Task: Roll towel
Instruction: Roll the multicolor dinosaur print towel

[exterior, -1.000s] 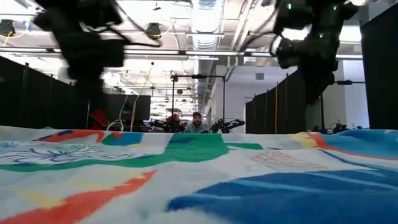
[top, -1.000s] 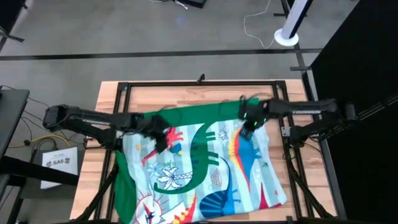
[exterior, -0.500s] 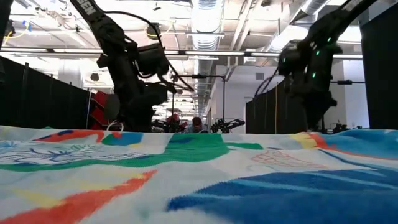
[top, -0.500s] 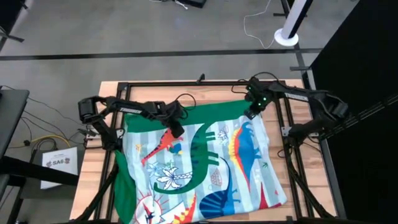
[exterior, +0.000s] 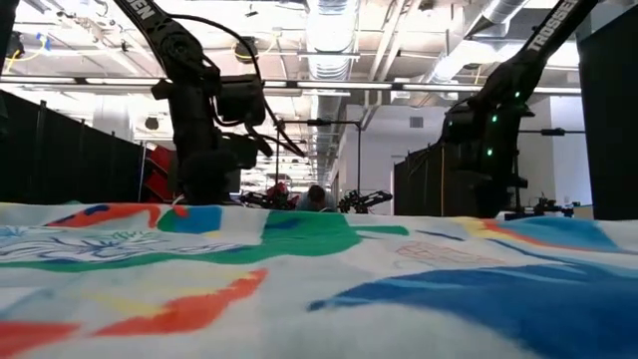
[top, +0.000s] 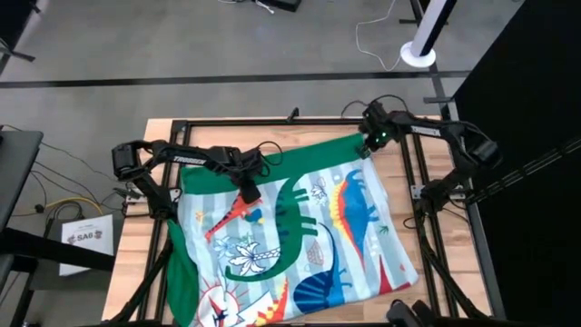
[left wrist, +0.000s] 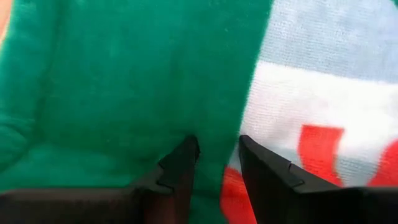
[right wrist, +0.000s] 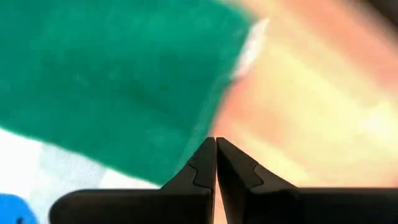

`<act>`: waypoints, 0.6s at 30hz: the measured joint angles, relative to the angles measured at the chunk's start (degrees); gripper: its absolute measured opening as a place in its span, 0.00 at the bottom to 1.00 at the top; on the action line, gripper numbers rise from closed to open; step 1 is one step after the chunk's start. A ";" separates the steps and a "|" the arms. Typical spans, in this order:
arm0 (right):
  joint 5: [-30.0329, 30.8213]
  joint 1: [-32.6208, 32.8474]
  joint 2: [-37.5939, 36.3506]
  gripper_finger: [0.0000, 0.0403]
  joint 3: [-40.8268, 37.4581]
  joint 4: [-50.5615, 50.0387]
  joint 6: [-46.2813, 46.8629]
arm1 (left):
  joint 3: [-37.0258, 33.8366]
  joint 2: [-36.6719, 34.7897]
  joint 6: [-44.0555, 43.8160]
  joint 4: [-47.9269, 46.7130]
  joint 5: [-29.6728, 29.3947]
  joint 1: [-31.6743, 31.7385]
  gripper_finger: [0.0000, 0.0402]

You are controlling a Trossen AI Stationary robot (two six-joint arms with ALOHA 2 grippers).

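Observation:
The towel [top: 290,227] lies spread flat on the wooden table [top: 159,136]. Its green border [top: 290,163] runs along the far edge and its near part reaches the table's near edge. My left gripper [top: 245,193] points down at the towel where the green border meets the print [left wrist: 249,93], left of the middle. Its fingers stand a little apart. My right gripper [top: 368,150] is shut at the towel's far right corner [right wrist: 239,37], fingertips beside the green edge. In the low view both grippers, left [exterior: 197,194] and right [exterior: 488,194], reach down to the cloth. My left gripper comes from above with its fingertips [left wrist: 186,152] just over the seam of green and print. I cannot tell whether they touch the cloth. My right gripper's shut fingertips [right wrist: 208,149] stand at the green border's right edge [right wrist: 196,146] near the corner. Blur hides whether they touch it.
A black metal frame [top: 290,121] runs round the tabletop, with bare wood beyond the towel's far edge and at the far right. A person [exterior: 314,196] shows in the room behind the table. A white pole base [top: 418,56] stands on the floor beyond.
Both grippers have gone toward the table's far edge, and the left arm has folded back toward the left. The towel's far edge, bunched a second ago, now lies flat. Its far right corner has shifted toward the far edge along with the right gripper.

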 joint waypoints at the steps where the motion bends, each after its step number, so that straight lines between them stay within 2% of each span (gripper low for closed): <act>1: 0.19 -0.24 -1.41 0.00 0.43 0.02 -0.64 | 0.00 0.02 -0.03 -0.05 0.02 0.10 0.28; 4: -0.31 -0.17 -5.84 0.00 0.86 -1.98 -1.24 | 0.00 -0.10 -0.43 -0.08 0.04 0.13 0.28; 9: -5.66 2.08 -10.68 0.00 0.29 -5.56 -0.07 | -0.17 -1.07 -1.41 0.78 -0.15 0.28 0.28; 13: -7.57 5.14 -9.20 0.00 -1.14 -6.12 0.69 | -0.25 -2.10 -2.57 1.08 -1.90 0.34 0.28; 18: -7.57 6.93 -2.40 0.00 -2.53 1.79 2.54 | -0.37 -2.99 -2.82 1.17 -2.73 0.36 0.28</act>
